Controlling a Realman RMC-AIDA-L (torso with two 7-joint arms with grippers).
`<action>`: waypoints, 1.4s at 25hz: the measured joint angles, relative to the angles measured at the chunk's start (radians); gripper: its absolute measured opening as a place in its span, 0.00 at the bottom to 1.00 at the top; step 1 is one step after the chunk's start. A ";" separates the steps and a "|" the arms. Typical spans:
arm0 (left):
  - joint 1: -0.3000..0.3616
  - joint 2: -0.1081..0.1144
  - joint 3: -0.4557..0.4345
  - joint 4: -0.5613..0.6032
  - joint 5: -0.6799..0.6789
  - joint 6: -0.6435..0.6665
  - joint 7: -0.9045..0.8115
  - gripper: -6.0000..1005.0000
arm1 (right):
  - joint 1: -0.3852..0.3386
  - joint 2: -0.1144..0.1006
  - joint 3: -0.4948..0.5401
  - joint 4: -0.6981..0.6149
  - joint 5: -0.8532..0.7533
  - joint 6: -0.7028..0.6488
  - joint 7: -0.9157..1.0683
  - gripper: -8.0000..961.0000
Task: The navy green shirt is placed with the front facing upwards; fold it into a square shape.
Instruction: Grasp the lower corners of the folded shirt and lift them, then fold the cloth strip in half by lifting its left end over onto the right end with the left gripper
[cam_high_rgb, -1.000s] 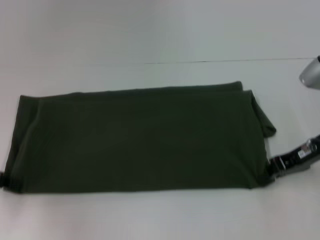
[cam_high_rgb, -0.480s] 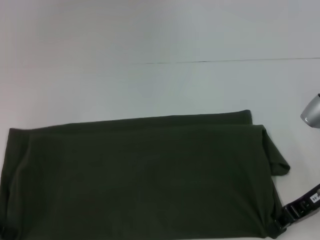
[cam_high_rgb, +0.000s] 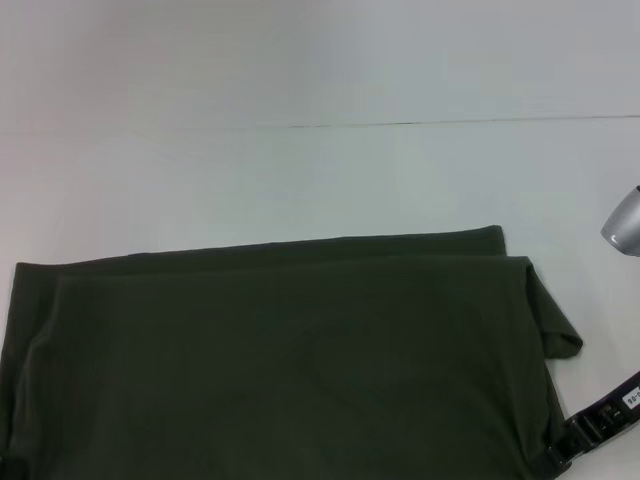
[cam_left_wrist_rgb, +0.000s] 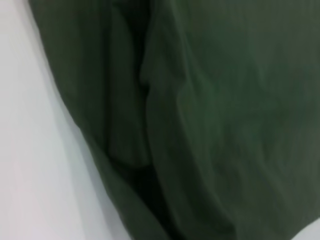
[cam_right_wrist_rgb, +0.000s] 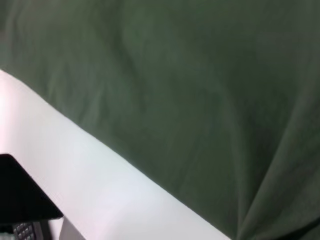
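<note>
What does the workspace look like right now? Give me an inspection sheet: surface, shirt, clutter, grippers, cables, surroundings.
Surface: pale table, one thin dark line running across it farther back.
Job's things: green shirt lies flat as a long folded band across the near table, layered edges at the back, a small flap sticking out at its right end; no lettering or collar showing.
Clutter: nothing seen.
Grippers: right gripper at the shirt's near right corner; left gripper barely in view at the near left corner.
Cables: nothing seen.
Surroundings: a grey rounded part at the right edge, and a black object with key-like buttons in the right wrist view.
</note>
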 joint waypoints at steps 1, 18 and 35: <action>-0.002 0.002 -0.014 0.000 -0.002 0.001 -0.002 0.05 | 0.000 -0.002 0.000 0.000 0.000 -0.003 0.005 0.11; -0.023 0.026 -0.113 0.012 -0.022 0.015 -0.037 0.33 | 0.009 -0.052 0.145 -0.078 0.013 -0.107 0.002 0.66; -0.052 0.072 -0.272 -0.163 -0.370 -0.171 -0.024 0.83 | -0.090 -0.097 0.486 -0.057 0.368 0.036 -0.158 0.87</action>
